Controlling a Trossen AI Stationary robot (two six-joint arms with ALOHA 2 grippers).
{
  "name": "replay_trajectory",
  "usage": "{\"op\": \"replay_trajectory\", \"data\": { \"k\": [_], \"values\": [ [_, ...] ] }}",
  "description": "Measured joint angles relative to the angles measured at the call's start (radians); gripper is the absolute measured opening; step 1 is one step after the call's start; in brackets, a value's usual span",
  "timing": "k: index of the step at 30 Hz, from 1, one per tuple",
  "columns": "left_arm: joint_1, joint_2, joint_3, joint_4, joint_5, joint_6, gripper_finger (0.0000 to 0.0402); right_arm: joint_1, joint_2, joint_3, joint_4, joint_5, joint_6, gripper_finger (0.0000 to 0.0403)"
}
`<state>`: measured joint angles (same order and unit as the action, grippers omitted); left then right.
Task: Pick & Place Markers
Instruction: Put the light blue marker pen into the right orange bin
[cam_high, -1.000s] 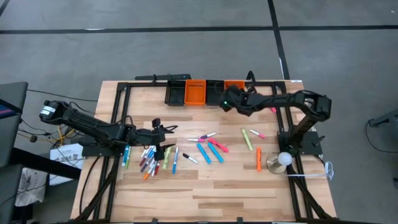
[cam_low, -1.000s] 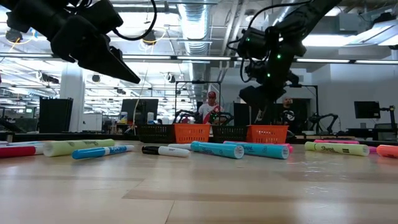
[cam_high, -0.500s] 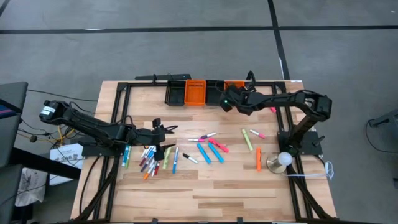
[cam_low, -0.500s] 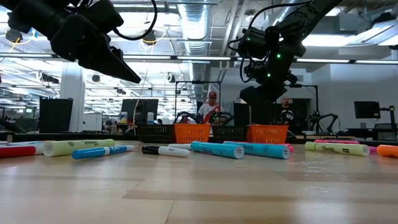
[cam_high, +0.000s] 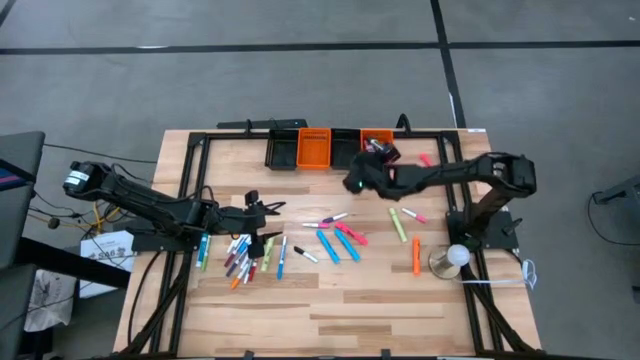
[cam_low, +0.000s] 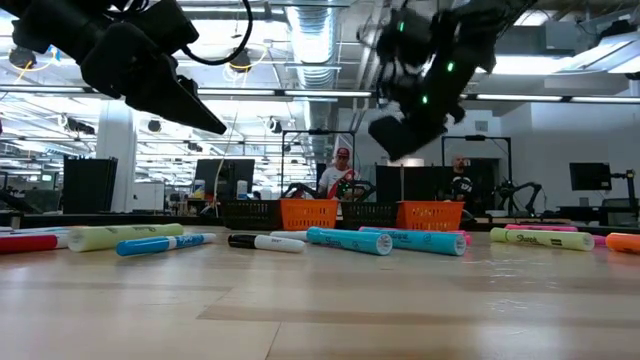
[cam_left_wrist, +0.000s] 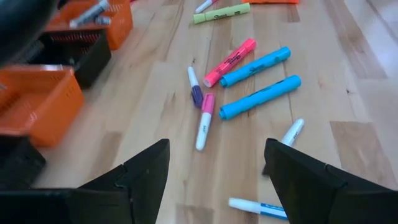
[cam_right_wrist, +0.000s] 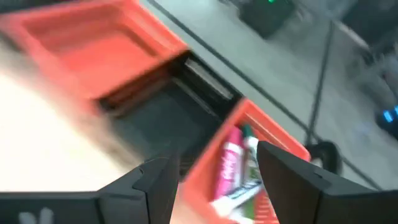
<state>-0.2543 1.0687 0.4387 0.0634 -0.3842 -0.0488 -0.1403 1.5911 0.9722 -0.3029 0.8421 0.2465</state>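
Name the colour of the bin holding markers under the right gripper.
Orange bin, seen best in the right wrist view.

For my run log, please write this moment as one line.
right gripper: open, empty, by the orange bin holding markers | left gripper: open, above loose markers on table

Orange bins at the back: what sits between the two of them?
A black bin sits between the left orange bin and the right orange bin, which holds markers. The high view and right wrist view show it.
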Motion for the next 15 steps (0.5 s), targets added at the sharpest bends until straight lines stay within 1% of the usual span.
{"op": "replay_trajectory", "data": {
  "k": [2, 3, 6, 8, 10, 11, 13, 15],
  "values": [
    [0.002, 0.000, -0.016, 0.000, 0.001, -0.062, 0.0260, 0.063, -0.019, 0.001, 0.047, 0.002, -0.033, 0.0203],
    [0.007, 0.000, -0.023, -0.003, -0.015, -0.086, 0.0260, 0.094, -0.032, 0.001, 0.049, 0.003, -0.041, 0.0202],
    [0.042, 0.000, -0.037, -0.002, -0.114, -0.196, 0.0260, 0.181, -0.071, 0.001, 0.061, 0.003, -0.045, 0.0200],
    [0.081, 0.000, -0.037, -0.001, -0.135, -0.304, 0.0260, 0.233, -0.100, 0.001, 0.063, 0.002, -0.045, 0.0199],
    [0.117, 0.000, -0.037, -0.001, -0.109, -0.426, 0.0260, 0.283, -0.123, 0.001, 0.058, 0.002, -0.045, 0.0198],
    [0.131, 0.000, -0.037, -0.002, -0.086, -0.461, 0.0260, 0.308, -0.135, 0.001, 0.057, 0.000, -0.045, 0.0198],
    [0.150, 0.000, -0.037, -0.013, -0.004, -0.476, 0.0260, 0.352, -0.157, 0.001, 0.059, -0.001, -0.045, 0.0199],
    [0.164, 0.000, -0.037, -0.045, 0.081, -0.452, 0.0260, 0.389, -0.173, 0.001, 0.058, -0.002, -0.045, 0.0200]
  ]
}}
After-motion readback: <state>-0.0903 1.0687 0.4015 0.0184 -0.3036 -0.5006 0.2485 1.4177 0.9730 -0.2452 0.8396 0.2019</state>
